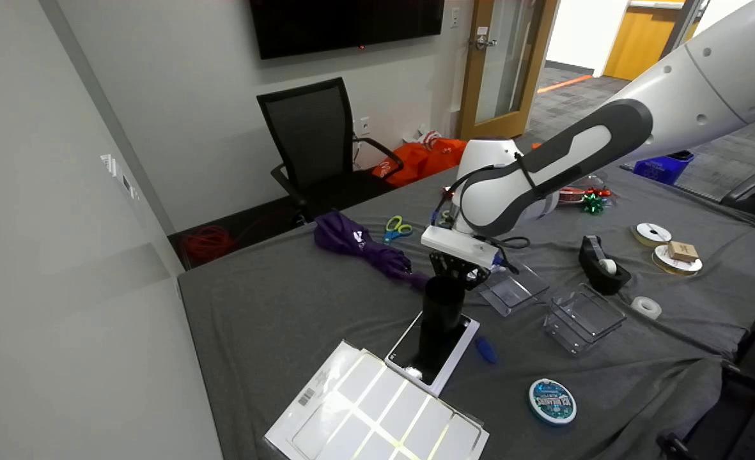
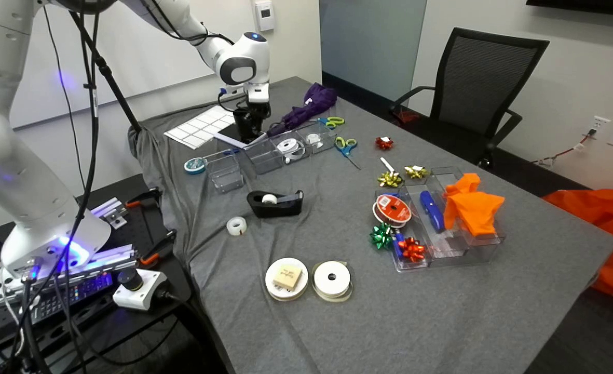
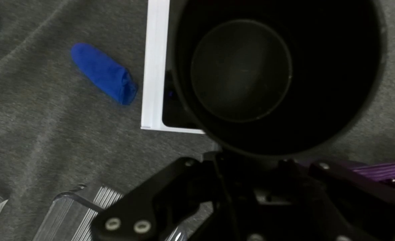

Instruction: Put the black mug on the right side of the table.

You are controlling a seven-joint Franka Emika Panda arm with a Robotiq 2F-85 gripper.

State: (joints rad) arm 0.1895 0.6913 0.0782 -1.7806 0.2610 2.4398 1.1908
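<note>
The black mug (image 1: 442,306) stands upright at the dark screen end of a white-edged tablet box. It also shows in another exterior view (image 2: 244,124), and from above in the wrist view (image 3: 240,70), with its inside floor and rim large in the picture. My gripper (image 3: 247,160) is right at the mug's rim, on the side facing the bottom of the wrist view. Its fingers are dark against the dark mug, so I cannot tell whether they press on it. I cannot tell whether the mug rests on the box or hangs just above it. The table (image 2: 389,311) wears grey cloth.
The tablet box (image 1: 409,358) lies beside a white label pack (image 1: 377,415). A purple umbrella (image 1: 364,249), clear trays (image 1: 582,319), a tape dispenser (image 2: 275,203), a blue piece (image 3: 103,72) and a round tin (image 1: 552,401) are around it. Ribbon spools (image 2: 332,279) lie farther off.
</note>
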